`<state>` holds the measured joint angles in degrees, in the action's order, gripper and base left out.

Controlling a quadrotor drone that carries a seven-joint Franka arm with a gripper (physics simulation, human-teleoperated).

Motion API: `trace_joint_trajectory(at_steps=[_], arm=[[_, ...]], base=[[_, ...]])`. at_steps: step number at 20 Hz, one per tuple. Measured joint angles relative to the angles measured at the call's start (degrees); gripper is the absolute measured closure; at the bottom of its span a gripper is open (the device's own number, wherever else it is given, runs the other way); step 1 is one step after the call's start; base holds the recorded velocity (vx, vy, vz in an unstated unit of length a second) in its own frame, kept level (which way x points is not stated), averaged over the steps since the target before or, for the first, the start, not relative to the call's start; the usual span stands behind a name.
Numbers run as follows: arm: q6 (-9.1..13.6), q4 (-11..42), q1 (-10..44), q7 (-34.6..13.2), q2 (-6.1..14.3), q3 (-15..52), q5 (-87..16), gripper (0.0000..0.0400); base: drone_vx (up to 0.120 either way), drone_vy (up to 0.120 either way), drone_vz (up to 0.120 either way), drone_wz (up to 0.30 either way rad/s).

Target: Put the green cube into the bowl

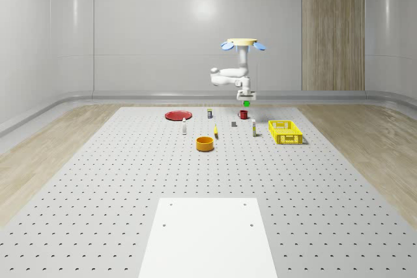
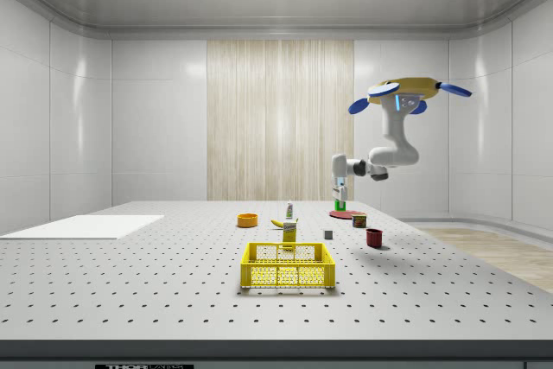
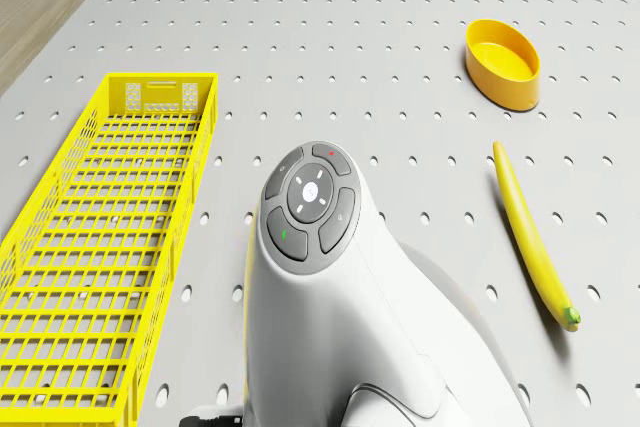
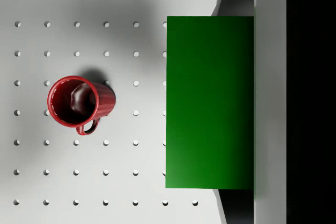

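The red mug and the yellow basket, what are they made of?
The red mug looks like glazed ceramic: glossy, ridged sides, though the render leaves it open. The yellow basket looks like molded plastic: thin, even lattice walls and floor, matte bright color.

The green cube [image 1: 246, 103] is off the worktop [image 1: 117, 180], gripped between the fingers [image 4: 270, 98] and raised in the air; in the wrist view its flat green face [image 4: 210, 102] lies against one finger. The bowl [image 1: 205, 143] — orange-yellow, round, upright — sits on the worktop well apart from the cube, toward the whole-scene view's left and nearer the camera.
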<state>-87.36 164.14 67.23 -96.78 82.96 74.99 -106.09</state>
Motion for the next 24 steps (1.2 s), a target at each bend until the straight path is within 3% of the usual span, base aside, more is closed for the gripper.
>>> trace_joint_trajectory(at_steps=[4,18,24], arm=[[-0.36,-0.02,0.11,-0.10,0.38,0.07,0.17,0.0150],[-1.48,-0.09,0.45,-0.41,1.58,0.27,0.68,0.0150],[-1.91,-0.11,0.58,-0.55,2.04,0.35,0.88,0.0150]], base=[[0.000,-0.120,0.000,0.000],[0.089,-0.120,0.000,0.000],[0.007,-0.120,0.000,0.000]])
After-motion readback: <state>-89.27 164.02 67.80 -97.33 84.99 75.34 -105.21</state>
